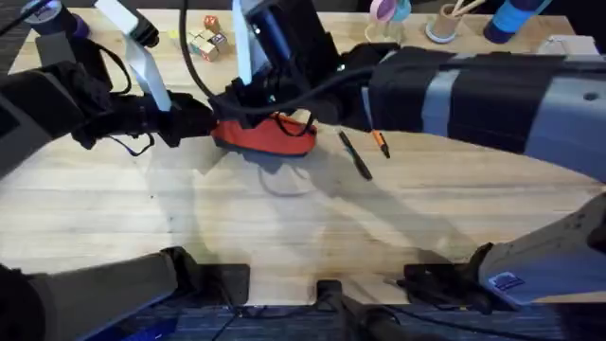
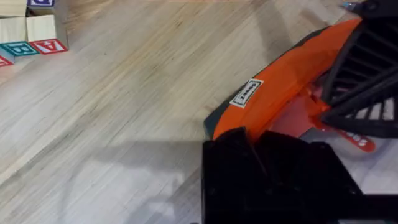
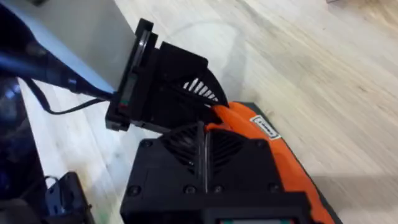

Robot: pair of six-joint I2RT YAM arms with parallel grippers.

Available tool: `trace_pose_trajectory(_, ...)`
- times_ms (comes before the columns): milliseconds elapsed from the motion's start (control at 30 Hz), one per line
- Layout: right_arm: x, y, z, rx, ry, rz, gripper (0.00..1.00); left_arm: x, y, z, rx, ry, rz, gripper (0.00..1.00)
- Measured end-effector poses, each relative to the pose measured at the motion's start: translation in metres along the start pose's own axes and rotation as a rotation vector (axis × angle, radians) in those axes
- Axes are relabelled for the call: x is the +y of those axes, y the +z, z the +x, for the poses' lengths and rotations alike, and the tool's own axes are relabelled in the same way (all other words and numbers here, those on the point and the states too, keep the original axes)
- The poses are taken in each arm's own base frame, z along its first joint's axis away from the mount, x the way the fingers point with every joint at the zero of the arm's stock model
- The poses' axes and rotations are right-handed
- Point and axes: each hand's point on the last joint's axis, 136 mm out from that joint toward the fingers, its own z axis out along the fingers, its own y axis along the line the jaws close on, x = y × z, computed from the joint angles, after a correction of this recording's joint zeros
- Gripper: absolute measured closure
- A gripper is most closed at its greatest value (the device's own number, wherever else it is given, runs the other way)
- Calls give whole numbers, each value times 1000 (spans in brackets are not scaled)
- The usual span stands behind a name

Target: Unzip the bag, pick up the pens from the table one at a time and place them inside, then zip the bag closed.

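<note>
- Starting at my left side, I am bracing the bag (image 1: 270, 135) with my left gripper (image 1: 204, 121); its fingers are pressed onto the bag's left end and appear to be pinching the fabric there.
- Lying on the table (image 1: 189, 218) with its long axis running left to right, the bag is sitting with both my grippers at its left end, so both arms are equally near it.
- Moving rightward, I am bearing down on the bag's top edge with my right gripper (image 1: 275, 104) (reaching across from the right base); its fingers are closed, but I cannot tell whether they are on the zipper pull, since the housing is hiding them.
- Judging the next move: the zipper is running along that same left-to-right axis, but it is already open, so I am expecting my right gripper to let go and move away.
- Further right, the pens (image 1: 365, 152) are lying apart from the bag, one black and one orange, nearer my right arm.
- Reading what I can: a small white label (image 2: 247, 93) on the bag is carrying print too small to make out, and the wooden blocks (image 2: 37, 37) are showing the letters A and B.
</note>
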Motion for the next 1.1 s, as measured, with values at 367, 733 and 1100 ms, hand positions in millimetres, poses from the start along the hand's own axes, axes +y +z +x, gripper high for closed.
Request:
trace_pose_trajectory(367,-11,-53,-11,155,37,37,160,-1,0,-2,-12,0,7,959)
trace_pose_trajectory(733,-16,-121,-52,52,-54,71,6,-1,0,-2,-13,1,7,959)
trace_pose_trajectory(1100,-18,-122,-31,135,-39,77,6,-1,0,-3,-15,1,8,959)
